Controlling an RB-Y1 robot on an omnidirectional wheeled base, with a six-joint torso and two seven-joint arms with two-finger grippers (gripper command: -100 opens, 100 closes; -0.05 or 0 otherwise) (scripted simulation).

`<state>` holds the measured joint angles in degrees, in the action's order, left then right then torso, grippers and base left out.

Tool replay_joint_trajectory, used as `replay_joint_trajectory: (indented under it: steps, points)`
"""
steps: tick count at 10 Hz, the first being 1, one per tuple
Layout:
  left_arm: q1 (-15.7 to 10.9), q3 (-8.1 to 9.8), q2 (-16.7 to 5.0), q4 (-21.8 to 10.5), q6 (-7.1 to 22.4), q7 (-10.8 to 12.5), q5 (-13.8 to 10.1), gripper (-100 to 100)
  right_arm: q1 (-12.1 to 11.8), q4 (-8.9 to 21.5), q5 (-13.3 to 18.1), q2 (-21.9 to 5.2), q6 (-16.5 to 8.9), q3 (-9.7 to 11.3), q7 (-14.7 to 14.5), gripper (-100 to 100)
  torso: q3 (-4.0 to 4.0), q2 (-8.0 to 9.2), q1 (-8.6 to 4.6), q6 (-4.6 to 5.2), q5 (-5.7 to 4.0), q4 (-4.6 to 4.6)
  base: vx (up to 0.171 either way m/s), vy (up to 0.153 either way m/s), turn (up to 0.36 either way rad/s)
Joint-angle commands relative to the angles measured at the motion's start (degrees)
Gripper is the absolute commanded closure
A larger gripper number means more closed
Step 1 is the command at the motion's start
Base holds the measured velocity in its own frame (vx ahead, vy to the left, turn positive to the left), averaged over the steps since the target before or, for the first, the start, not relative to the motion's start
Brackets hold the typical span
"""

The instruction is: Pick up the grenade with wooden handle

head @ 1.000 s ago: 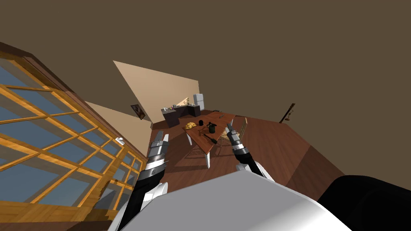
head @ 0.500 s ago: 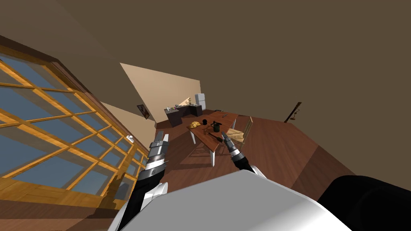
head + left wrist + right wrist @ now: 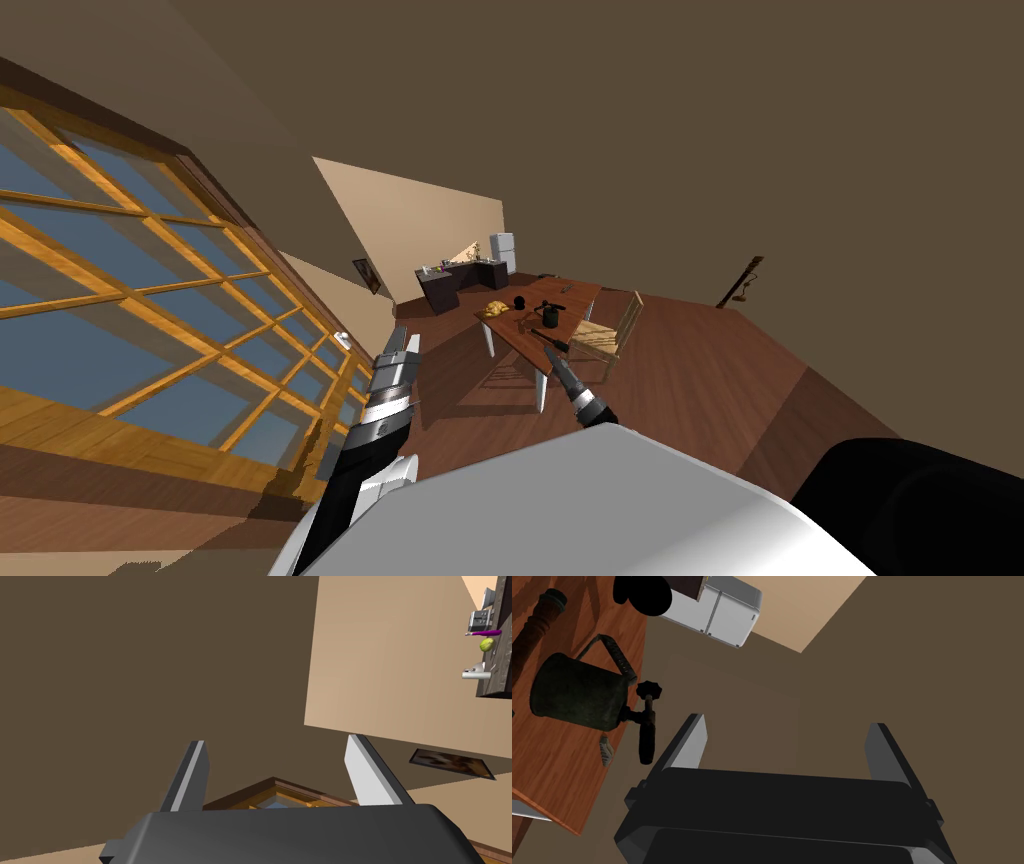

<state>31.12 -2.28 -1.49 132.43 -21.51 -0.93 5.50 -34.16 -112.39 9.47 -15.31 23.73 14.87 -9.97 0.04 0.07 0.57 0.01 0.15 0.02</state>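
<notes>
Right hand [image 3: 787,721]: fingers spread, empty, near table [image 3: 557,776] edge. Grenade [image 3: 534,631]: lying on table beside dark can [image 3: 577,698]. Left hand [image 3: 276,740]: fingers spread, empty.

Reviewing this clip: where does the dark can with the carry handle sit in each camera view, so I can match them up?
Head view: the dark can stands on the brown table, near mid-picture.
Right wrist view: the dark can sits on the brown table, close to its edge.
Left wrist view: that camera faces walls and the dark counter, away from the table.
Shared landmark: the white fridge, beyond the can in the head and right wrist views.
</notes>
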Motion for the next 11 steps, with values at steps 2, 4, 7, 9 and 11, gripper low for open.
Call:
replay_joint_trajectory:
  steps: [2,4,7,9,11]
  points:
    - [0.00,0.00,0.00,0.00,0.00,0.00,0.00,0,-1.10,3.42,0.71,-1.72,0.09,1.77,-0.97,-100,-0.03,-0.06,-0.01,-0.01,-0.02,-0.01,0.016,0.130,0.033]
    - [0.00,0.00,0.00,0.00,0.00,0.00,0.00,0,-2.49,8.16,1.62,-5.30,-0.21,4.62,-2.46,-100,-0.05,-0.09,-0.14,-0.02,-0.04,-0.02,0.024,0.172,0.071]
    - [0.01,0.00,0.00,0.00,0.00,0.00,0.00,0,-3.96,14.30,2.33,-9.38,-0.52,7.56,-4.13,-100,-0.10,-0.18,0.00,0.00,0.01,-0.03,0.056,0.166,0.063]
    - [0.01,0.01,-0.01,0.00,0.00,0.00,0.00,0,-3.96,15.07,2.33,-9.38,-0.52,7.56,-4.13,-100,-0.17,-0.28,-0.22,0.00,-0.05,-0.06,0.042,0.065,0.014]
    - [0.00,0.01,-0.01,0.00,0.00,0.00,0.00,0,-4.71,18.21,2.57,-11.58,-0.69,9.05,-5.03,-100,-0.06,-0.11,-0.36,0.00,-0.08,-0.03,0.033,0.072,0.062]
